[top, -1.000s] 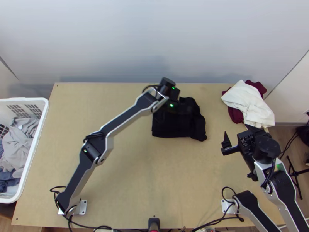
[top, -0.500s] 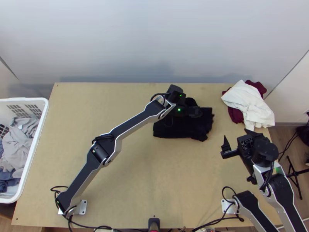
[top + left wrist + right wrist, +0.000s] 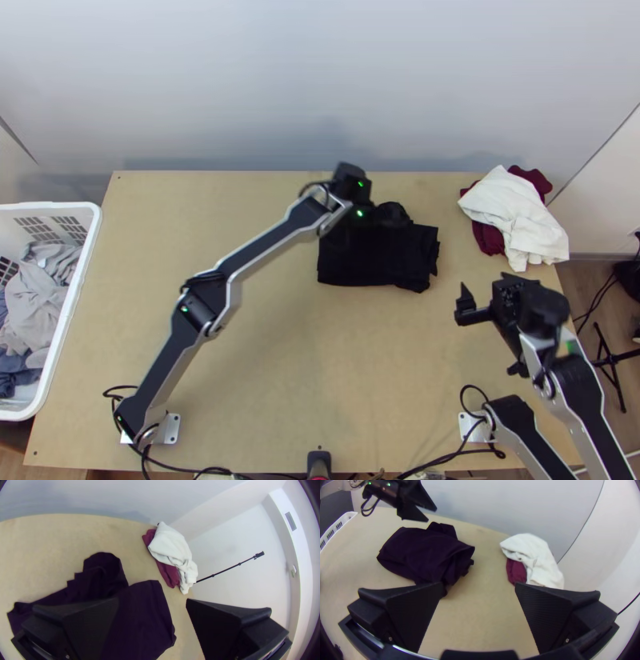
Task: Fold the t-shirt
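In the top view my left gripper [image 3: 382,216] hangs over the upper part of the black t-shirt [image 3: 384,260], which lies as a compact folded bundle with a bunched lump at its far edge. My left gripper [image 3: 151,603] is open in its wrist view, its fingers apart above the dark cloth [image 3: 140,620], holding nothing. My right gripper [image 3: 480,292] stands to the right of the shirt near the table's right edge. Its wrist view has my right gripper [image 3: 479,588] open too, with bare table between the fingers and the shirt [image 3: 423,551] beyond.
A white garment [image 3: 520,216] on a maroon one [image 3: 486,238] lies at the table's far right corner. At the left edge stands a white basket [image 3: 80,296] of grey and blue clothes. Bare wood [image 3: 320,360] stretches in front of the shirt.
The left arm moved right over the shirt, then back left and slightly up the picture. The shirt's right part now lies squarer and farther right than at first. The right gripper shifted slightly down the picture.
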